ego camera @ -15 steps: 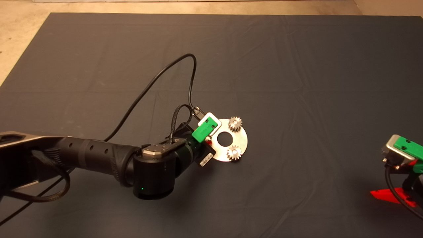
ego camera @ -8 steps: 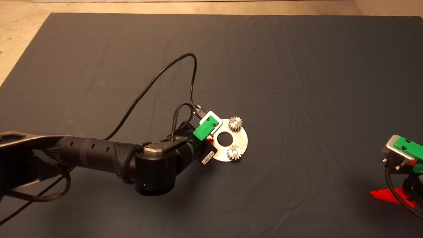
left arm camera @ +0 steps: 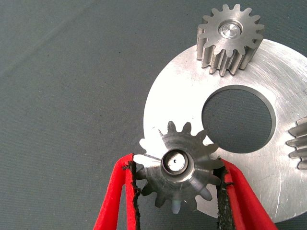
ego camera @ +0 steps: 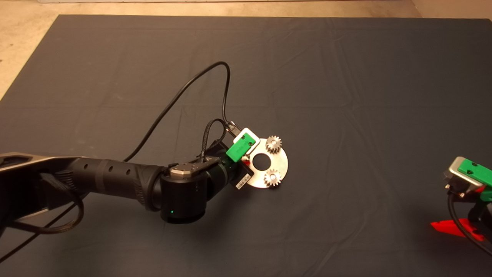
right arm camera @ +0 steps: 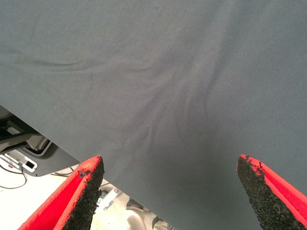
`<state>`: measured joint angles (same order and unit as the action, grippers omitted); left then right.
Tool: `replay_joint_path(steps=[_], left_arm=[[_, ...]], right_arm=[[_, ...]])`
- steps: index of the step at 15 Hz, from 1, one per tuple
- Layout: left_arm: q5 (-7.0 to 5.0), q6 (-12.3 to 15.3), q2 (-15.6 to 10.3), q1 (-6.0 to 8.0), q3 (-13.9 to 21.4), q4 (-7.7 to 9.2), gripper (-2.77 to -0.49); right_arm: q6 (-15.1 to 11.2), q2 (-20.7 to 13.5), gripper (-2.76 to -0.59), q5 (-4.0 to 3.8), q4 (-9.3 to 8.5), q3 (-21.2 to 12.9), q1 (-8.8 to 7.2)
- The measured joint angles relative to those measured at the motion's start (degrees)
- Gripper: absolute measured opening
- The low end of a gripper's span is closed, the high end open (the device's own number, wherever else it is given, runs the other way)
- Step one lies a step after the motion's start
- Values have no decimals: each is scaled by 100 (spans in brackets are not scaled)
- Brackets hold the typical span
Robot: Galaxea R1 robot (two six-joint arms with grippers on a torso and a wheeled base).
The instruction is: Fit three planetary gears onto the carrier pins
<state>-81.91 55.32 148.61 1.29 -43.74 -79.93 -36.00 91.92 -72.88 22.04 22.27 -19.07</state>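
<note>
— Two gears (ego camera: pixel 273 144) already sit on pins of the disc (ego camera: pixel 282 161) on the table (ego camera: pixel 346 96)?
— Yes. I hold my left gripper (left arm camera: pixel 177 191) there, jaws clamped on the third gear (left arm camera: pixel 180 165), its bore over the last pin (left arm camera: pixel 175 162) so it can drop. Right gripper (right arm camera: pixel 168 191) waits, jaws wide.

**Dark mat** (ego camera: pixel 346 77): you see it spread on every side of the left gripper (ego camera: pixel 244 162) and beneath it, with faint fold lines crossing it beyond the gripper.

**Pale floor** (ego camera: pixel 23 46): a bare strip well apart from the left gripper, past the mat's far edge and corner.

**Below the right gripper** (right arm camera: pixel 170 163): the mat's edge gives way to the floor on one finger's side, where you can see a white box (right arm camera: pixel 24 163) and a thin dark cable (right arm camera: pixel 14 184).
</note>
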Motion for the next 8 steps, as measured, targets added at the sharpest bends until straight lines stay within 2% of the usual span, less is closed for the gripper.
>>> replay_joint_path(steps=[8], left_arm=[[133, 0, -22, 0, -22, 6, -257]], right_arm=[[0, 1, -131, -2, 0, 0, 2]])
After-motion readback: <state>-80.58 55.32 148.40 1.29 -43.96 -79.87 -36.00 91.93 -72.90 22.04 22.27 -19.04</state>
